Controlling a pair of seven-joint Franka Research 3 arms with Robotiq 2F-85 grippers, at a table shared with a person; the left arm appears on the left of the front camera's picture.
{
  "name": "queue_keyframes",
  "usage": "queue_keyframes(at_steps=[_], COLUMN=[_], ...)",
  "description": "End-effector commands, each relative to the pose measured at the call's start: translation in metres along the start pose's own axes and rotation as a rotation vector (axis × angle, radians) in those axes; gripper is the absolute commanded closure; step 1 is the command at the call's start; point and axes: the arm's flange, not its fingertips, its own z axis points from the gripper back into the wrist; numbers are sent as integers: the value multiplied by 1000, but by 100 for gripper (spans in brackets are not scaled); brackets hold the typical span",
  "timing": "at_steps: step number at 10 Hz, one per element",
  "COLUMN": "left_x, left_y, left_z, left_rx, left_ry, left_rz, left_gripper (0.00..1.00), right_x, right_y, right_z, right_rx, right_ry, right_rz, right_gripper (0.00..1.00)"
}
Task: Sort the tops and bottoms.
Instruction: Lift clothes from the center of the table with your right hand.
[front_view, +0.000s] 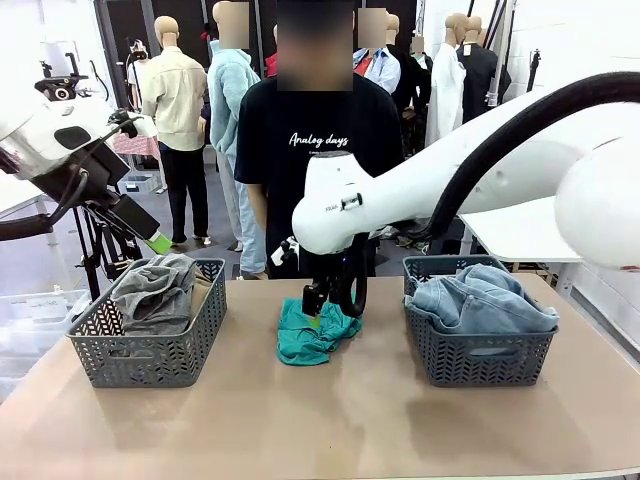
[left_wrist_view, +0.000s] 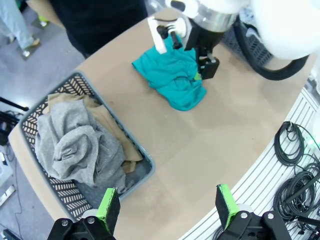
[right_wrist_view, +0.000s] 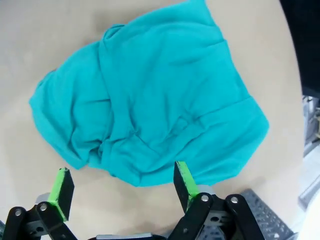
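While right gripper (right_wrist_view: 120, 187) hangs spread over teal top (right_wrist_view: 150, 105), holding nothing, left gripper (left_wrist_view: 167, 207) spread, empty, above left basket (left_wrist_view: 145, 165).

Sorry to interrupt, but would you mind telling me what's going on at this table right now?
The robot is sorting clothes into two baskets. The right gripper hangs open just above a teal top crumpled on the table between the baskets; nothing is gripped. The left gripper is open, raised above the left basket, which holds a grey top lying on a tan top. The jeans fill the right basket. A person in a black shirt stands across the table.
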Motion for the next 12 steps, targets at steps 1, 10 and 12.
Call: queue_keyframes(at_steps=[1, 10, 12], left_x=[-1, -1, -1], left_y=[2, 2, 2], left_z=[0, 0, 0], left_rx=[-18, -18, -18], left_ry=[-5, -5, -5], left_rz=[-1, -1, -1], left_gripper=[0, 0, 0], right_x=[15, 5, 3], right_y=[-4, 14, 18], right_z=[2, -27, -33], right_rx=[-32, 1, -11], right_ry=[68, 182, 183], right_rz=[14, 97, 105], right_gripper=[0, 0, 0])
